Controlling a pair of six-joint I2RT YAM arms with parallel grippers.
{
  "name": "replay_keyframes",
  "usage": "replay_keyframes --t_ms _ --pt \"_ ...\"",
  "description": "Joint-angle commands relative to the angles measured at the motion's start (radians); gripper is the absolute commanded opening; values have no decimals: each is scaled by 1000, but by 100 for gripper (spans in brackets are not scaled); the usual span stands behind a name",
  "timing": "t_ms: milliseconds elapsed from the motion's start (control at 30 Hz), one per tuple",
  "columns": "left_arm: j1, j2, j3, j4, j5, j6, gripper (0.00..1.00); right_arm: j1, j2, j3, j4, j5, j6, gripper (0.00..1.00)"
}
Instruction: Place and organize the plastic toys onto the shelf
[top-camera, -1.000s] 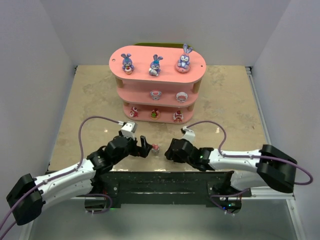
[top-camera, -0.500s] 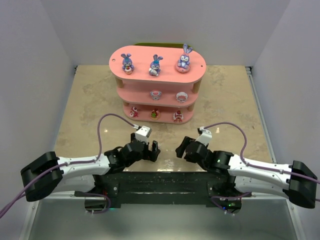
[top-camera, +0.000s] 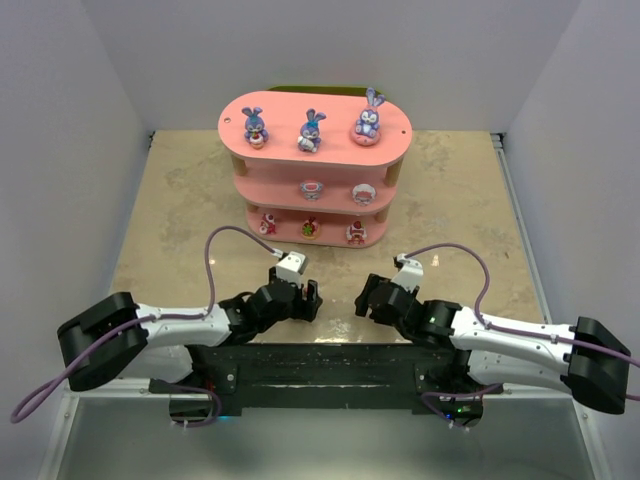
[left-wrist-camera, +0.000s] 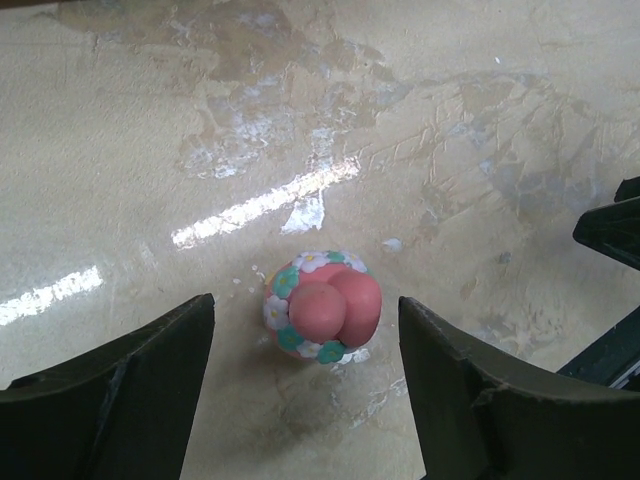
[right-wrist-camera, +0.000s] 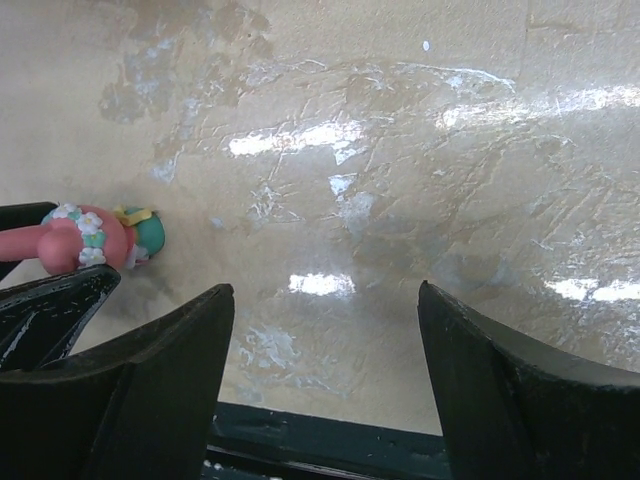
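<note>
The little pink toy (left-wrist-camera: 322, 312) with a ring of flowers sits on the counter (top-camera: 180, 200), close to the near edge. It is right between the left jaws. They stand apart, one on each side of it, and do not touch it. The right jaws are apart too, with nothing between them. The toy is off to their side, next to a dark finger (right-wrist-camera: 45, 310) of the left arm (top-camera: 180, 322).

The toy is roundish and lumpy. If the left jaws shut a bit off the middle, I think it could pop out and roll away. If they go too low, they may scrape the counter. The two arms are close together here, so they could bump if both go for the toy.

The pink shelf (top-camera: 315, 150) is well apart, at the far side. Three bunnies (top-camera: 310, 131) stand on its top board, and small toys (top-camera: 312, 187) sit on the lower boards. The middle board looks free on its left. A shaky drop there could knock a neighbour over.
</note>
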Motion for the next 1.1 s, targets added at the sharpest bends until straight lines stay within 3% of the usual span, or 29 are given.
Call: replay_keyframes --t_ms 0,533,733,967,1067 --pt "-8 25 52 30 -19 8 75 -8 4 1 19 45 -17 77" --pt "-8 91 70 63 -1 7 65 -20 -5 -7 15 48 -22 77" --pt "-8 82 70 53 -23 7 47 -22 -3 -4 8 51 -19 77" --pt "-8 21 86 -44 -102 7 16 -25 -16 -5 1 57 -16 76" --pt "-6 -18 122 -136 -154 12 11 -26 -17 -7 2 60 -14 76"
